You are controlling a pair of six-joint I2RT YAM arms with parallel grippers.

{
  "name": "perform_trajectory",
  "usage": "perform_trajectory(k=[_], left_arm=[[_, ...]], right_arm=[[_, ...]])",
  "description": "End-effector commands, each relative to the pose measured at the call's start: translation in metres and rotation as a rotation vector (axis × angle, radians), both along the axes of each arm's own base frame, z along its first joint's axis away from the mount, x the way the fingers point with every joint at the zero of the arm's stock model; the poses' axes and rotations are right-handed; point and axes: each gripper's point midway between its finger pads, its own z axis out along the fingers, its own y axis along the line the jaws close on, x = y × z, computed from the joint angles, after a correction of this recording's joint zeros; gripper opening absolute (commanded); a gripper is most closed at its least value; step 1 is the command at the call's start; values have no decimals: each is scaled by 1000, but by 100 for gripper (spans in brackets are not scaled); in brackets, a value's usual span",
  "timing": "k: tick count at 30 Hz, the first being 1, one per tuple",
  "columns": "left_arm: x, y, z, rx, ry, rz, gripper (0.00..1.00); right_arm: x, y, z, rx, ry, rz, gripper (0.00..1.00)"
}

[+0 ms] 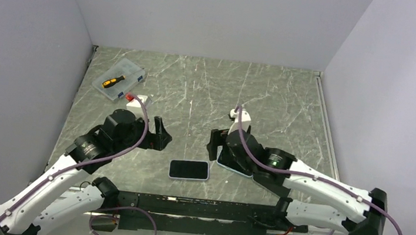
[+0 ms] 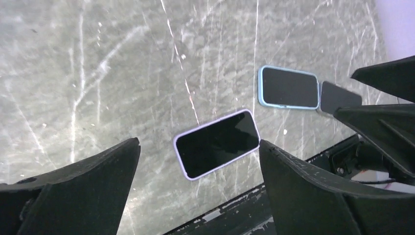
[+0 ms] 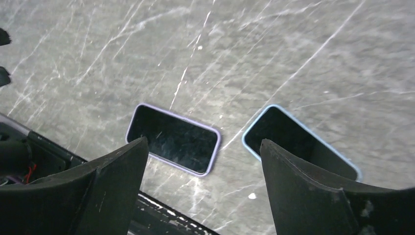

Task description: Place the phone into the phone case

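Both my pincers, left and right, stand wide open and hold nothing. The phone lies flat by the table's near edge, seemingly already seated in its lilac case. I'd rise straight up without brushing it, then check each corner sits flush.

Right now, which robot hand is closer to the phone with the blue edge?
Right. The right hand hangs over the blue-edged phone, partly covering it from overhead. The left hand is farther off, on the other side of the purple-edged phone.
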Motion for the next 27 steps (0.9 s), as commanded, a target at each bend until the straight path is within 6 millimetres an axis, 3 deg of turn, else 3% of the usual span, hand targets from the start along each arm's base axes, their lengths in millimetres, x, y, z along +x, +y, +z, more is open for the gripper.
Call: perform_trajectory(k=[1, 5, 11, 16, 27], left_arm=[[4, 20, 36, 51, -123, 34, 99], [3, 29, 58, 55, -195, 44, 99], [-3, 42, 78, 35, -304, 63, 99], [-11, 53, 85, 7, -368, 85, 100], [-23, 72, 77, -4, -384, 140, 99]], right_arm=[[9, -33, 26, -44, -127, -56, 89], [9, -53, 49, -21, -187, -91, 99], [7, -80, 73, 24, -262, -139, 100], [4, -93, 78, 45, -292, -152, 100], [1, -109, 76, 38, -307, -181, 100]])
